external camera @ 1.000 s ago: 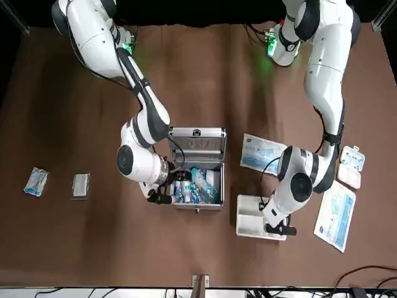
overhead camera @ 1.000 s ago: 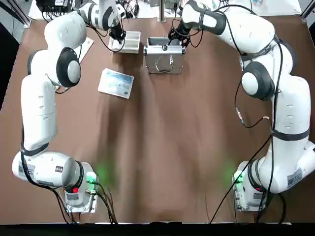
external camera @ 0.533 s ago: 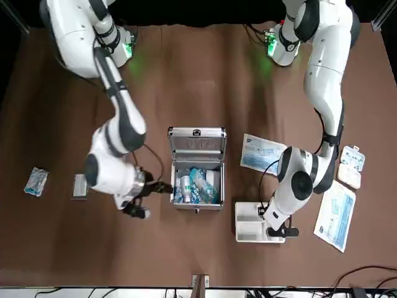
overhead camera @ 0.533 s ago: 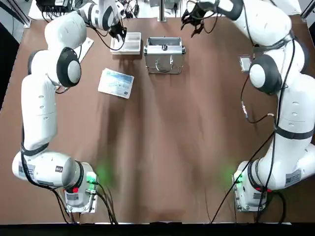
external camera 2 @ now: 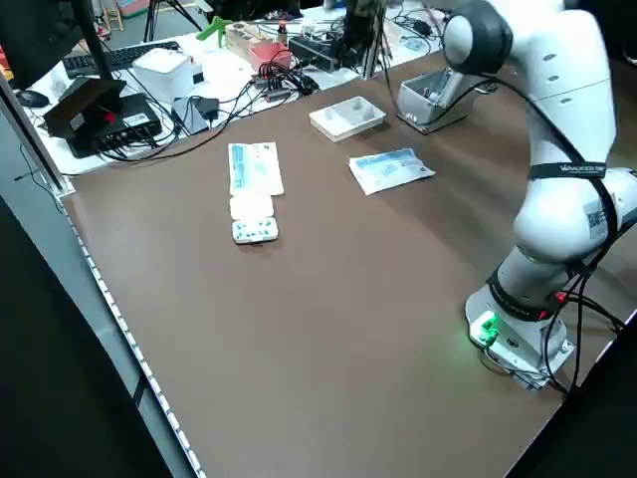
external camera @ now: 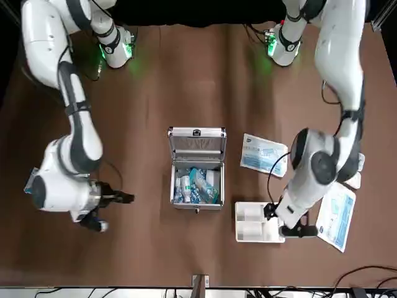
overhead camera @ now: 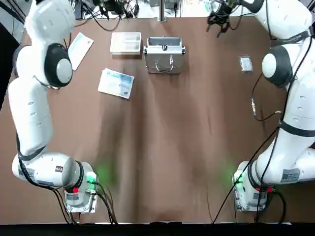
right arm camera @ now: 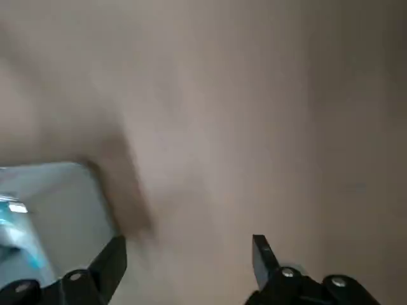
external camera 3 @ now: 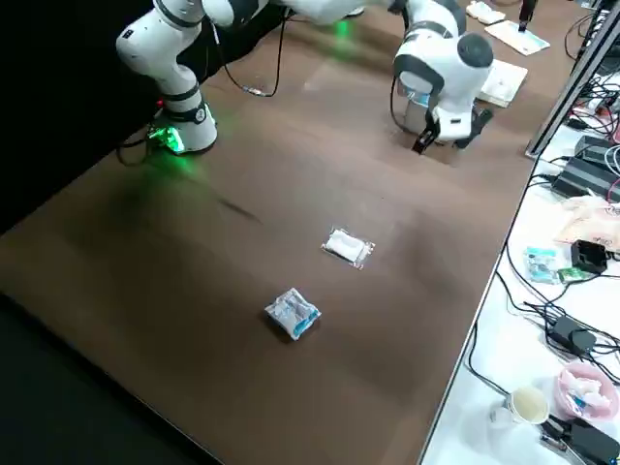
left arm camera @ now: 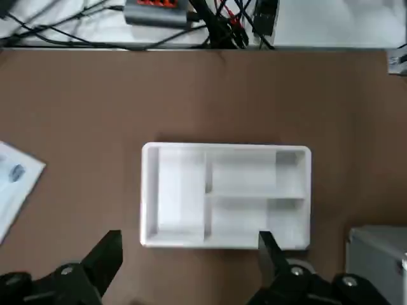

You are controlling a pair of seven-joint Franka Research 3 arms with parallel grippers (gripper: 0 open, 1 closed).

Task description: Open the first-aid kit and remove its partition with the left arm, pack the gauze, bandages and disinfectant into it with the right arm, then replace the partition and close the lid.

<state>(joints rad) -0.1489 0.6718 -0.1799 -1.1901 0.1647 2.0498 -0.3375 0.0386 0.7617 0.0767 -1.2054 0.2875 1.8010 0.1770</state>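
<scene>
The first-aid kit (overhead camera: 165, 55) stands open at the far middle of the table, its lid (external camera: 196, 144) tipped back. Inside lie the disinfectant (external camera: 182, 188) and blue-white packets (external camera: 201, 185). The white partition (external camera: 255, 222) (left arm camera: 226, 194) rests on the table beside the kit. My left gripper (external camera: 290, 222) (left arm camera: 189, 254) hovers open at the partition's outer edge, holding nothing. My right gripper (external camera: 111, 212) (right arm camera: 187, 257) is open and empty, well clear of the kit. Near it lie a clear-wrapped pad (external camera: 80, 185) (overhead camera: 245, 63) and a blue-white wrapped roll (external camera: 36, 181).
A flat blue-white packet (overhead camera: 116, 82) lies near the kit on the robot's left. A longer packet (external camera: 335, 214) and a blister pack (external camera 2: 256, 231) sit farther left. Cables and electronics (external camera 2: 269, 60) crowd the space past the far edge.
My right gripper pulled out of the kit and swung away to the robot's right, towards the loose packets. My left gripper backed off the partition, which stayed on the table.
</scene>
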